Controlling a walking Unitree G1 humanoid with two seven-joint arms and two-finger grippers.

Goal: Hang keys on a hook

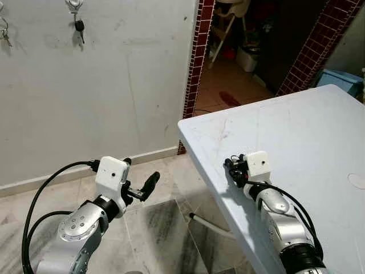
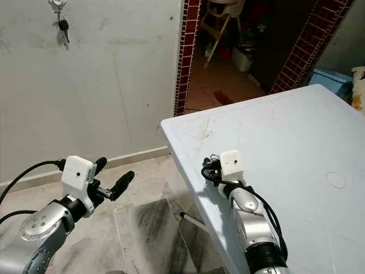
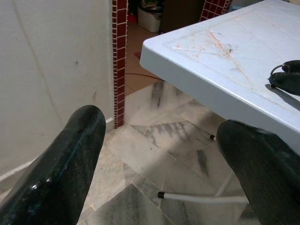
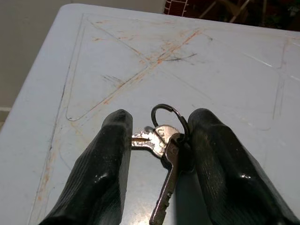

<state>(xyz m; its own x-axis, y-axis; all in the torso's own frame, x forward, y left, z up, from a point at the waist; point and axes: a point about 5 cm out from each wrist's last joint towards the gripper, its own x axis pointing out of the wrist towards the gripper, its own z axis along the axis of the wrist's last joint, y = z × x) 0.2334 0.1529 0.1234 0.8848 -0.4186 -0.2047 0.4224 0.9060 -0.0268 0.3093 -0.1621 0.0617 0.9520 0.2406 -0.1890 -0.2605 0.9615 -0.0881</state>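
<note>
Keys pinched in right end effector, wrist view.

Scuffed white table, keys above

A scuffed pale wall meets marble floor, beside a white table and a red-tiled doorway.

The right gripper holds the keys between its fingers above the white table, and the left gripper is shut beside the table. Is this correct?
Not quite. The left gripper is open: the left wrist view shows a wide gap between its two fingers. The rest stands: the right gripper holds the keys between its fingers above the white table.
</note>
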